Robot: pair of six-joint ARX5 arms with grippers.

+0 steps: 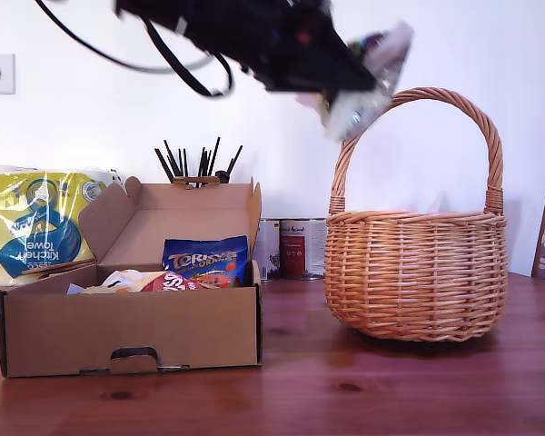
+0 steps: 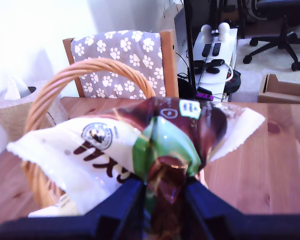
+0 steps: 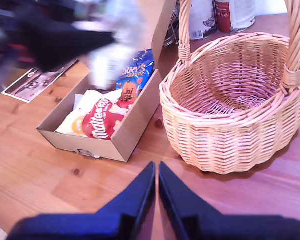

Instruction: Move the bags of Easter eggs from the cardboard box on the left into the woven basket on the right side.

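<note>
Two strips of bare table stand open: one in front of the cardboard box and the woven basket, and one between them, since box and basket sit apart. The box is at 8 o'clock of the exterior view with its lid flap raised behind. The basket is at 4 o'clock, its arched handle rising towards 1 o'clock. My second gripper hangs over bare table near both, jaws closed to a thin slit with nothing between them. Inside the box a dark blue bag stands upright against the wall nearest the basket, and a red-and-white bag lies beside it. Tins stand behind the gap, and a kitchen towel pack behind the box. My first gripper, blurred at 12 o'clock of the exterior view above the handle, is clamped on the middle of a white-and-green bag. That bag's long axis lies across the jaws, running roughly 7 to 1 o'clock in the exterior view. Contact with the handle cannot be told.
</note>
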